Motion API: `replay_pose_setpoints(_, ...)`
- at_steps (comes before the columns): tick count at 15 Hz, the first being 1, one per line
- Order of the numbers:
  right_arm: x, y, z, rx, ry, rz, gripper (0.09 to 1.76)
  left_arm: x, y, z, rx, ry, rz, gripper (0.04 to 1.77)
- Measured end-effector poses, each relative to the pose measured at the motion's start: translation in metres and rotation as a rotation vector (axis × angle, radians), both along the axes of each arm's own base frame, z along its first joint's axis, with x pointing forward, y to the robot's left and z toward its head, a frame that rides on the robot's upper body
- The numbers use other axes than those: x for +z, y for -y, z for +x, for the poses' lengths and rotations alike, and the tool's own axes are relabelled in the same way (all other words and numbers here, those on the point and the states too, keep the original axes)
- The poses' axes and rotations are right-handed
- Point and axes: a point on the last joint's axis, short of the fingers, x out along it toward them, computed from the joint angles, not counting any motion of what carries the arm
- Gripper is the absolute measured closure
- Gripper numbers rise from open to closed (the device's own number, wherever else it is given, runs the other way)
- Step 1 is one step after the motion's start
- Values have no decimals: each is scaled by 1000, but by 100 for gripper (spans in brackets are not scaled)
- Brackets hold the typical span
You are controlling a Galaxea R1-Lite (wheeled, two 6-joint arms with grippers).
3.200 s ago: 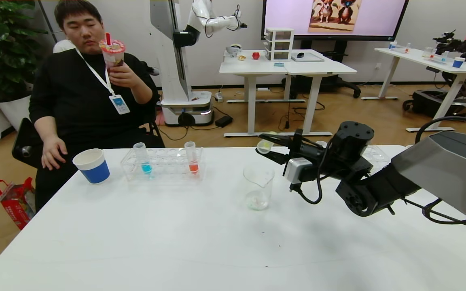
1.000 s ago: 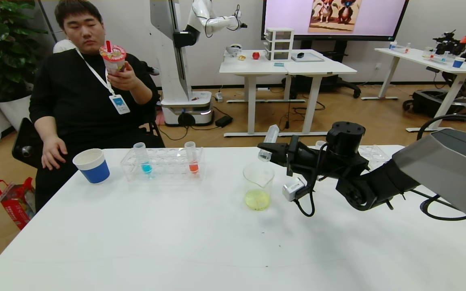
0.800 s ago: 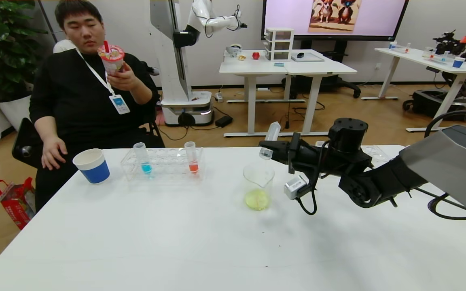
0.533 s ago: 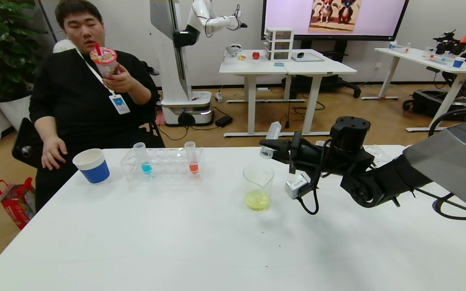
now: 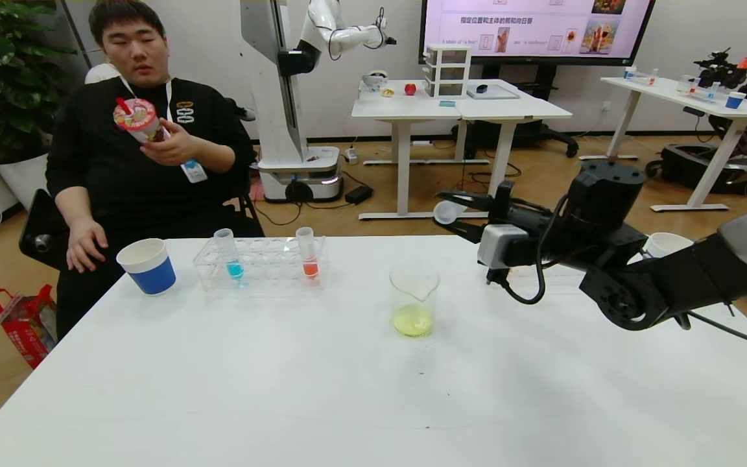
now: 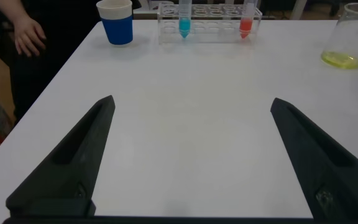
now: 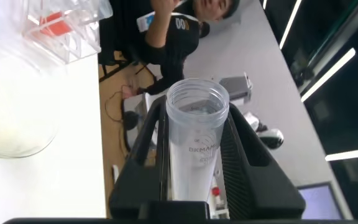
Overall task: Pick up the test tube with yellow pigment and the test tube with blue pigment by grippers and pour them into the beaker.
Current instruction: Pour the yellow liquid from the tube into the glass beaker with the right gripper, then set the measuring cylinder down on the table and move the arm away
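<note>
Plenty of bare worktop point(image 5: 321, 389) across the whole near half, nothing to dodge there. Obstacles sit in a far row: blue cup point(image 5: 147, 266) at 10 o'clock, tube rack point(image 5: 260, 263) at 11, beaker point(image 5: 414, 302) near centre. The right arm point(image 5: 646, 285) blocks the 2 o'clock side.

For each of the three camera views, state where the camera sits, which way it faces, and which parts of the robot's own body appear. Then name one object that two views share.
Head view: on the robot's head, looking forward and down over the white table; the right arm shows, its right gripper clamping the emptied test tube.
Left wrist view: low over the table, facing the rack; the left gripper shows open.
Right wrist view: along the right gripper's fingers, onto the tube.
Shared: the beaker with yellow liquid appears in the head and left wrist views.
</note>
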Motion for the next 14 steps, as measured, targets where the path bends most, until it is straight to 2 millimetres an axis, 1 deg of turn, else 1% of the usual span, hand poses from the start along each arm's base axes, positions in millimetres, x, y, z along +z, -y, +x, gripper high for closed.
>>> replay_pose_setpoints(1, 6, 3, -6, -22, -23, 87, 134, 0, 0, 0, 0, 0, 0, 6)
replay_pose_setpoints(3, 9, 2, -21, -53, -122, 289, 134, 0, 0, 0, 0, 0, 0, 6)
replay_pose_setpoints(5, 3, -4, -35, -138, -259, 521, 134, 0, 0, 0, 0, 0, 0, 6)
replay_pose_setpoints(7, -8, -16, -47, -192, -418, 676, 134, 0, 0, 0, 1, 0, 0, 6)
replay_pose_setpoints(9, -13, -21, -52, -233, -559, 790, 134, 0, 0, 0, 0, 0, 0, 6)
replay_pose_setpoints(11, -15, -21, -57, -313, -710, 865, 134, 0, 0, 0, 0, 0, 0, 6)
replay_pose_setpoints(12, -13, -20, -60, -343, -781, 892, 134, 0, 0, 0, 0, 0, 0, 6)
replay_pose_setpoints(14, -3, -9, -67, -395, -880, 927, 134, 0, 0, 0, 0, 0, 0, 6)
